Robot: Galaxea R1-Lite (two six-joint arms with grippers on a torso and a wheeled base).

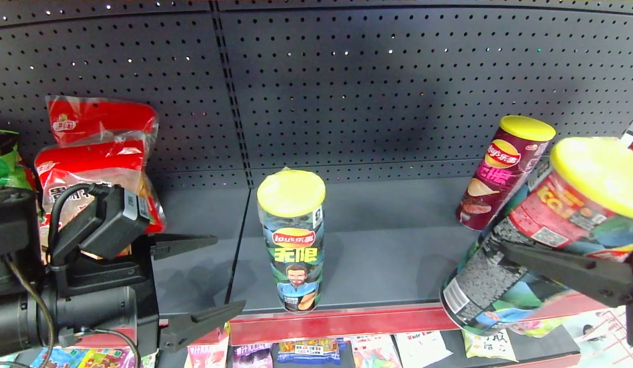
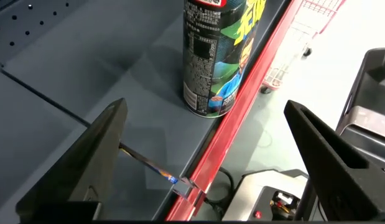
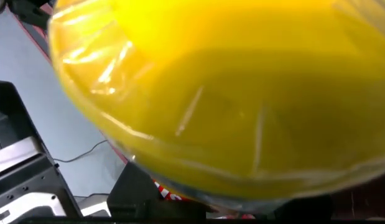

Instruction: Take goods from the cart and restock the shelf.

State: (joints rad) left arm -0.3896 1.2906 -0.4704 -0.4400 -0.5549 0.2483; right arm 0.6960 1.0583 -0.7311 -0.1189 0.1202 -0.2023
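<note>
The right claw (image 1: pixel 526 245) is clamped on a tall round chip can with a shiny yellow plastic lid (image 1: pixel 562 214). The can is tipped over, lid end up, out in front of the right end of the dark grey metal shelf (image 1: pixel 388 255). I think it is tipped because the claw grips it round its side. It will need to be stood up straight before it is put down. One black finger lies across the can's smooth printed wall. The other finger is hidden behind it.

The left claw (image 1: pixel 229 272) has its two pointy black fingers wide apart and holds nothing. It hangs by the front of the shelf, on the left.

A green and black chip can with a yellow lid (image 1: pixel 294 250) stands straight up near the red front strip (image 1: pixel 347 319), likely so shoppers can see its picture. A dark red chip can with a yellow lid (image 1: pixel 493 179) stands at the back right. It looks steady on its flat base. Crinkly red plastic snack bags (image 1: pixel 91 148) sit on the left by the back wall full of little holes (image 1: pixel 372 76). The flat bare spot between the two cans looks like a good home for the held one.
</note>
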